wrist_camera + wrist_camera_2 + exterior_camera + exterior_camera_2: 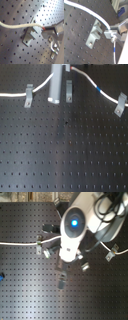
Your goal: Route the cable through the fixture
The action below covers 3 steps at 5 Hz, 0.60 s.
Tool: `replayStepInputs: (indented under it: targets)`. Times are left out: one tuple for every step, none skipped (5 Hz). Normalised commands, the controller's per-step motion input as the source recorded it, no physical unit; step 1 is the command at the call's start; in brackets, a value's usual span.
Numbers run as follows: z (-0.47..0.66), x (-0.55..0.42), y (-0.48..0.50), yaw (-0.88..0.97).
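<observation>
A grey upright fixture [94, 31] fills both wrist views, bolted to the perforated black breadboard [65, 159], as a Franka arm works to route a white cable [17, 26] through it. In the first wrist view the cable runs over the top of the fixture and ends at a red-tipped section, where the gripper [46, 28] pinches it just past the clip. The fingers [110, 32] are pressed together on the cord in the second wrist view. The cable is held above the fixture, not seated down inside its slot. In the first exterior view the cable sags from the first exterior view's left, past a slanted clip [28, 95], rises behind the arm's grey column [54, 84], then drops by its blue band [99, 89] to another slanted clip [120, 105]. The upright fixture [68, 90] stands just beside the column. Judged from this, the cable has been brought to the fixture, but seating it in the slot and letting go look yet to be done
</observation>
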Motion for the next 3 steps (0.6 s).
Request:
replayStepInputs:
  targets:
    - [0.26,-0.307,0.236,0.55]
    - [0.3,0.134,0.34,0.4]
    - [0.26,0.043,0.086,0.18]
